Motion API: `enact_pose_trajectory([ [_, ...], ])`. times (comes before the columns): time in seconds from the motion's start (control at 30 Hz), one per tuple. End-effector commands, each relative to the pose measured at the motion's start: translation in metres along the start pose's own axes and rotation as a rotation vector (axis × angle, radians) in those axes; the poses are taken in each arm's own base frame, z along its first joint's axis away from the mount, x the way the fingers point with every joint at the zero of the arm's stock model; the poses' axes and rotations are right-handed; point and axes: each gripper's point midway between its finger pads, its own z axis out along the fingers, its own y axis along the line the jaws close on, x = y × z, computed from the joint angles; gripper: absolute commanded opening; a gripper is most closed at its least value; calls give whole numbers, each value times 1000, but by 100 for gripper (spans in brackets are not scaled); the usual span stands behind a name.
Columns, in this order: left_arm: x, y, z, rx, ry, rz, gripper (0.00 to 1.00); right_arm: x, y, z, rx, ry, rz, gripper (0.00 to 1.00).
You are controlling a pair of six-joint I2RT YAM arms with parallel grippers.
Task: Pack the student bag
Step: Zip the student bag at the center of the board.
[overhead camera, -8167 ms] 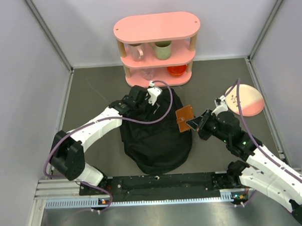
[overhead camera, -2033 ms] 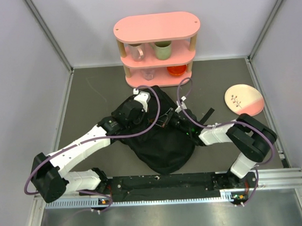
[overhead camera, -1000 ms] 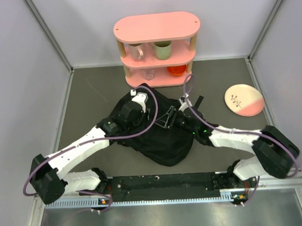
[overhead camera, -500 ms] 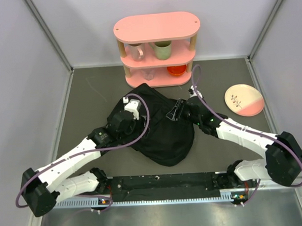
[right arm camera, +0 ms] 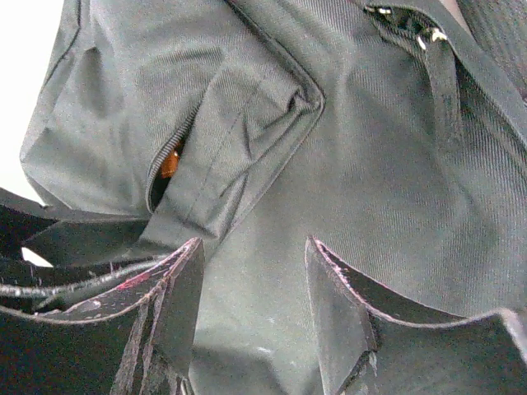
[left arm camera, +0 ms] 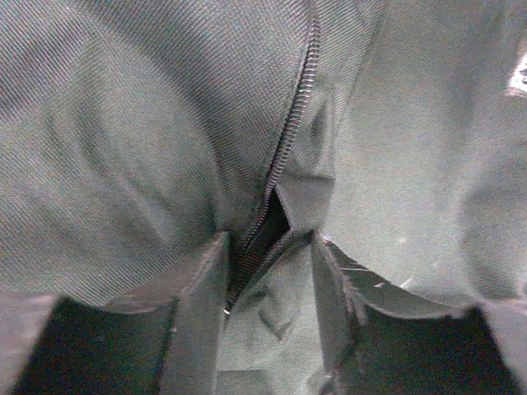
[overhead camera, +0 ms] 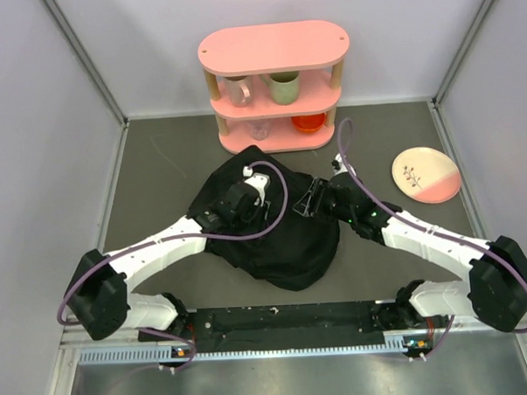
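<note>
The student bag (overhead camera: 283,240), a large black fabric backpack, lies slumped at the table's middle. My left gripper (overhead camera: 253,194) sits on its upper left part. In the left wrist view the left gripper (left arm camera: 265,313) is closing on a fold of bag fabric (left arm camera: 123,148) beside a partly open zipper (left arm camera: 292,123). My right gripper (overhead camera: 312,198) is at the bag's upper right edge. In the right wrist view the right gripper (right arm camera: 251,304) is open and empty just above the bag (right arm camera: 387,164). A brown-orange item (right arm camera: 170,160) shows inside a pocket slit.
A pink three-level shelf (overhead camera: 276,83) with mugs and an orange bowl (overhead camera: 309,122) stands behind the bag. A pink and white plate (overhead camera: 426,174) lies at the right. Grey walls close in the left, right and back sides.
The brown wallet held by my right gripper earlier is now gone from it. The right gripper reached into the bag, then drew back to its upper right edge. The left gripper shifted toward me with the fabric.
</note>
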Motion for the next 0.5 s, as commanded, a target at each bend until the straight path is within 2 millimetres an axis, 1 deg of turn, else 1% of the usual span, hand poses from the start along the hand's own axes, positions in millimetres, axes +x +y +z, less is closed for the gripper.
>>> enact_pose_trajectory([
  [0.0,-19,-22,-2,95,-31,24,31,-5,-1,-7,-10,-25,14,52],
  [0.1,-20,-38,-11,193,-44,48,3,-6,-4,-8,-6,-28,19,52],
  [0.13,-21,-40,-17,212,-55,53,0,-7,-4,-7,-5,-29,16,52],
  [0.2,-23,-43,-25,243,-79,70,0,-12,-2,-8,-10,-35,15,52],
  [0.23,-22,-46,-32,267,-94,76,0,-12,-2,-7,-11,-36,12,52],
  [0.3,-23,-50,-40,310,-118,106,0,-20,-2,-8,-8,-54,12,52],
  [0.33,-22,-54,-49,345,-130,117,0,-23,-1,-8,-12,-59,10,52],
  [0.37,-21,-56,-53,364,-140,134,0,-30,-2,-8,-8,-73,8,52],
  [0.47,-21,-61,-64,416,-184,152,2,-39,-4,-7,0,-78,-2,54],
])
